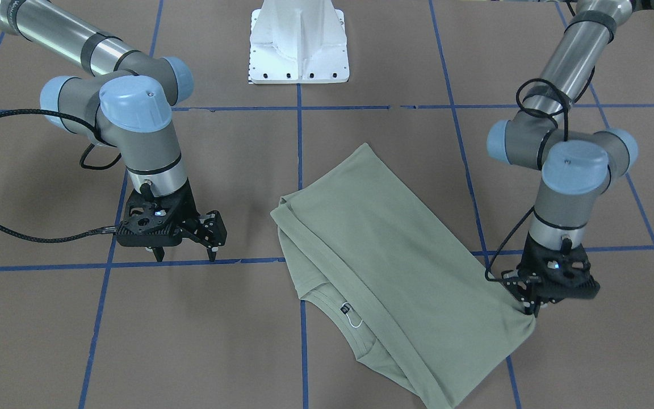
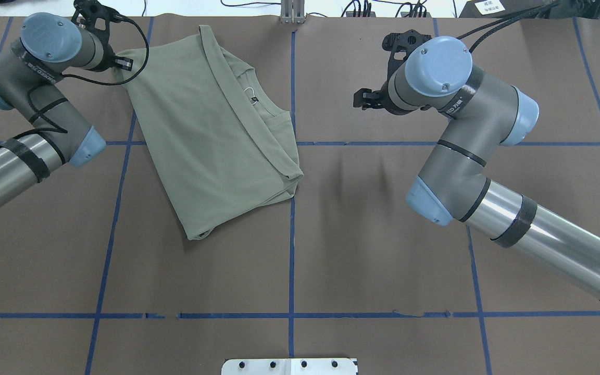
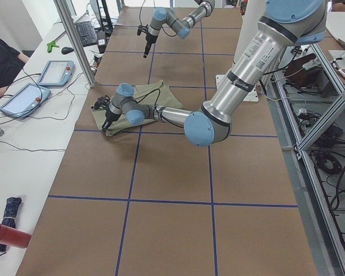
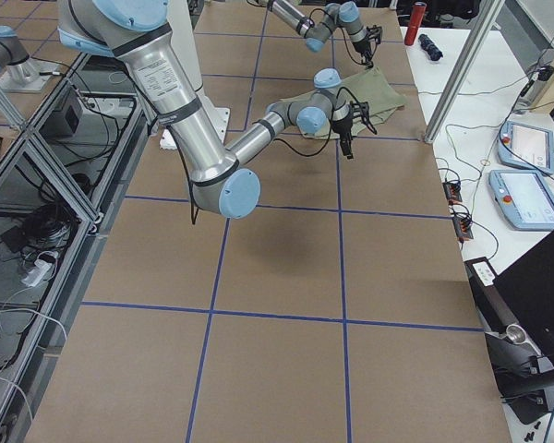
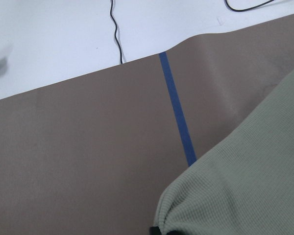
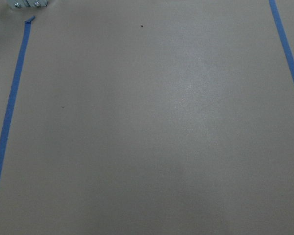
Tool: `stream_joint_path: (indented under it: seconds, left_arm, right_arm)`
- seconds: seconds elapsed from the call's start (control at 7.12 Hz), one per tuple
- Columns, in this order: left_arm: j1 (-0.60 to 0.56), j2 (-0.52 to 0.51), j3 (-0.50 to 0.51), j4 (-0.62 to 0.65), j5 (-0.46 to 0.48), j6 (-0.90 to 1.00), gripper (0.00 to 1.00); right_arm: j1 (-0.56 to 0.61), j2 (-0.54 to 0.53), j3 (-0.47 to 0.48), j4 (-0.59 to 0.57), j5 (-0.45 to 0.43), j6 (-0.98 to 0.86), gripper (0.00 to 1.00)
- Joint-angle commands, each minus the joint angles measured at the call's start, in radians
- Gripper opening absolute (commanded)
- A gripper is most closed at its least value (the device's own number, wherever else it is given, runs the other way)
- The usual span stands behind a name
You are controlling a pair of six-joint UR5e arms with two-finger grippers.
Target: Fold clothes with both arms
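Note:
The sage-green shirt [image 1: 395,267] lies folded on the brown table, collar and black neck label [image 1: 345,309] showing at its far side from the robot. It also shows in the overhead view [image 2: 211,135]. My left gripper [image 1: 531,307] is shut on a corner of the shirt, low at the table; the left wrist view shows the bunched fabric [image 5: 235,191] at its bottom edge. In the overhead view this gripper [image 2: 122,62] sits at the shirt's far left corner. My right gripper [image 1: 185,255] is open and empty, hanging above bare table well to the side of the shirt.
The white pedestal [image 1: 298,42] stands at the robot's side of the table. Blue tape lines [image 2: 291,245] grid the brown paper. An operators' bench with tablets [image 3: 52,75] and a metal post [image 3: 75,40] borders the far table edge.

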State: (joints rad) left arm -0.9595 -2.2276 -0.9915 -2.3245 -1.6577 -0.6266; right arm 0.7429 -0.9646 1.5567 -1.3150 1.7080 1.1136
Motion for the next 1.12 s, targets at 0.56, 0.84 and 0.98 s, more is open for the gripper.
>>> stream_joint_path:
  seconds: [0.56,0.84,0.98]
  left_arm:
    - [-0.033,0.083,-0.206,-0.029,-0.149,0.012,1.0]
    - [-0.022,0.126,-0.274,-0.035,-0.227,0.001,1.0]
    - [-0.022,0.138,-0.276,-0.039,-0.235,0.004,1.0]
  right_arm:
    - [-0.124,0.29,-0.242,-0.001,-0.118,0.343,0.87]
    - [-0.157,0.375,-0.369,0.051,-0.145,0.335,0.71]
    - [-0.181,0.394,-0.445,0.121,-0.198,0.309,0.71]
